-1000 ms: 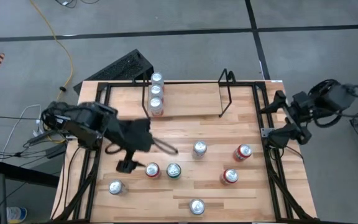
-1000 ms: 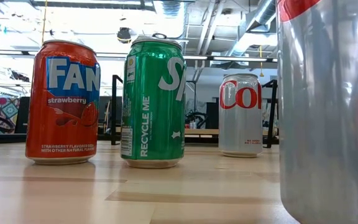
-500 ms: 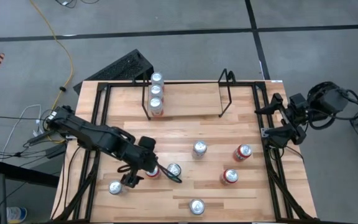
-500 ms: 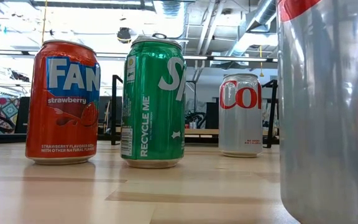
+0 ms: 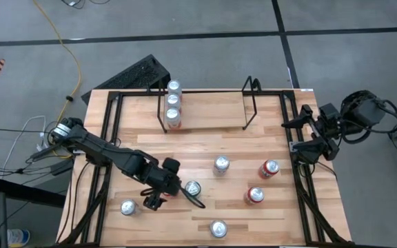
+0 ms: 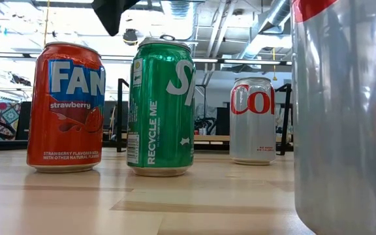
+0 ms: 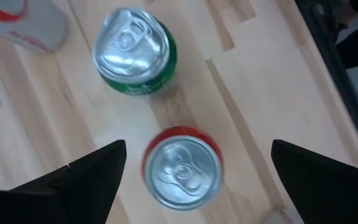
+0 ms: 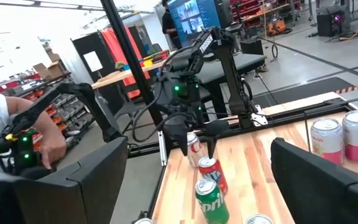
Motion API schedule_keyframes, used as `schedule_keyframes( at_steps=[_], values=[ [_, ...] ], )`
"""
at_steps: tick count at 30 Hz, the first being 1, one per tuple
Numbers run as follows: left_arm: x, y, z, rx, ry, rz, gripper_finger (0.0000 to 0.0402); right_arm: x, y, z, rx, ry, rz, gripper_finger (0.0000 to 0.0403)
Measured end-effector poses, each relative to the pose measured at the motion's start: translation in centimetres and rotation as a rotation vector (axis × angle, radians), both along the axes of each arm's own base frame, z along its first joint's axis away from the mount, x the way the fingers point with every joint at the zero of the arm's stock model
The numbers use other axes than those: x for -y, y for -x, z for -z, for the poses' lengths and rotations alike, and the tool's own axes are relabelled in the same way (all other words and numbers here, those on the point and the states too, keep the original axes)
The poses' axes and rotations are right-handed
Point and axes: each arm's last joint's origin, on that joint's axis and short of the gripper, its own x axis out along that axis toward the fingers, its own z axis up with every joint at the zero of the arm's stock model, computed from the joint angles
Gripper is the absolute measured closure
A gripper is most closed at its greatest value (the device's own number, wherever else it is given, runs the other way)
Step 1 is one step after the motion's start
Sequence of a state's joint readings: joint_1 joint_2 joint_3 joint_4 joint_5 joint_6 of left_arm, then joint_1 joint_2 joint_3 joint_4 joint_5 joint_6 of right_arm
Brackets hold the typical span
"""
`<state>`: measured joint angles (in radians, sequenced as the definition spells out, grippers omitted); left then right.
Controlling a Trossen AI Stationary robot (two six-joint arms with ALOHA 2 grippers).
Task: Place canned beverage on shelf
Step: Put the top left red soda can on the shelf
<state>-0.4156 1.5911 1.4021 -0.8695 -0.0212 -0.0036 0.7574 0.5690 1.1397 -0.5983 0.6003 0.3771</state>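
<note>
Left wrist view: open left gripper (image 7: 194, 177) poised straight above a red can (image 7: 182, 169).

Its two dark fingers (image 7: 82, 180) stand wide apart on either side of the red can's silver top, not touching it, and a green can (image 7: 135, 53) stands upright just beyond on the wooden table (image 5: 205, 134). From above, the left gripper (image 5: 165, 191) covers the red can, with the green can (image 5: 193, 188) just beside it. Farther back, the shelf (image 5: 209, 107) sits at the table's far edge, three cans (image 5: 173, 102) lined up at its left end. Off the table's right edge, the right gripper (image 5: 302, 134) waits with fingers spread, holding nothing.
</note>
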Motion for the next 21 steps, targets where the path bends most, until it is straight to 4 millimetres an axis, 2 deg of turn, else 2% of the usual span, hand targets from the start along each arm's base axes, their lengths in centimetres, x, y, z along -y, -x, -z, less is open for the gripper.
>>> schedule_keyframes(
  at_steps=[4,15,21],
  values=[
    [-0.1,0.0,0.0,0.022,-0.052,0.043,0.0015,0.0,0.0,0.0,0.000,0.000,0.000,0.0033],
    [0.3,-0.9,1.3,-0.016,-0.050,0.106,0.0015,0.0,0.0,0.3,-0.025,0.006,0.000,0.0033],
    [-0.2,-1.0,1.5,-0.028,-0.067,0.122,0.0015,0.0,0.0,0.3,-0.024,0.005,0.000,0.0033]
  ],
)
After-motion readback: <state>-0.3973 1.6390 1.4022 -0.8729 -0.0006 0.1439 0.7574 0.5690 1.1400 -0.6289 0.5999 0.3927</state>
